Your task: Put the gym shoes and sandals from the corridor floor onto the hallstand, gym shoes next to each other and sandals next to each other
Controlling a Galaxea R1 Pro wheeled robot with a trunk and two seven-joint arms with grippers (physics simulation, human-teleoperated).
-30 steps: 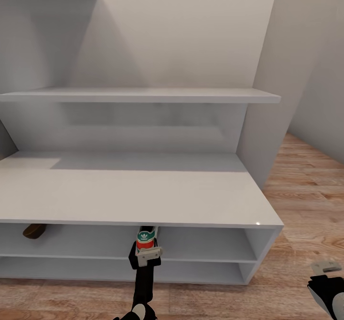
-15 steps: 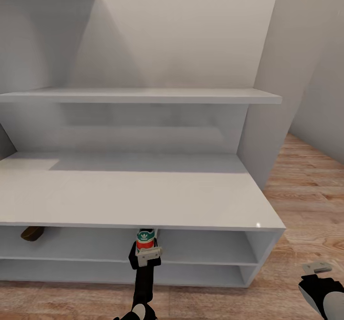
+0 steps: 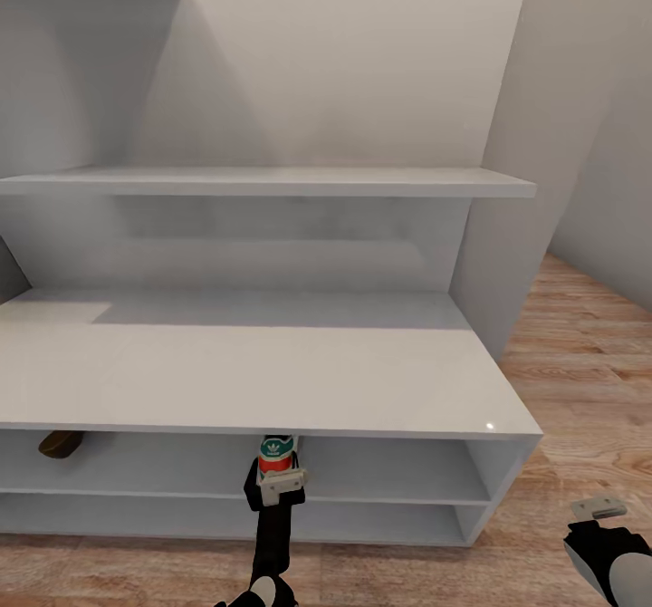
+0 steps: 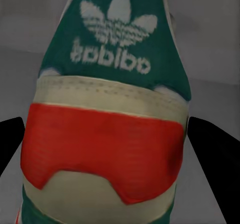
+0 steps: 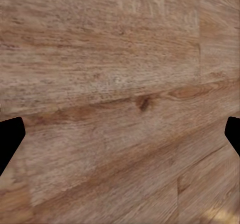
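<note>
Closest to the robot, the left gripper [image 3: 274, 482] reaches forward to the front edge of the hallstand [image 3: 272, 371], at the upper of its two low shelves. Its two dark fingers [image 4: 212, 159] sit on either side of the heel of a gym shoe [image 4: 107, 119], with the jaws closed about as wide as the heel. It seems to be holding the shoe, though the spot where finger meets shoe is hard to see. The heel is green on top with a white leaf logo, and has a red patch below. The shoe's heel [image 3: 276, 455] pokes out under the broad flat top. Off to the right, the right gripper [image 3: 598, 507] hangs low over the corridor floor [image 5: 120, 103], its fingers spread wide apart with nothing between them but wood planks. Farther left on the same shelf lies a brown sandal [image 3: 60, 443], half tucked under the top.
</note>
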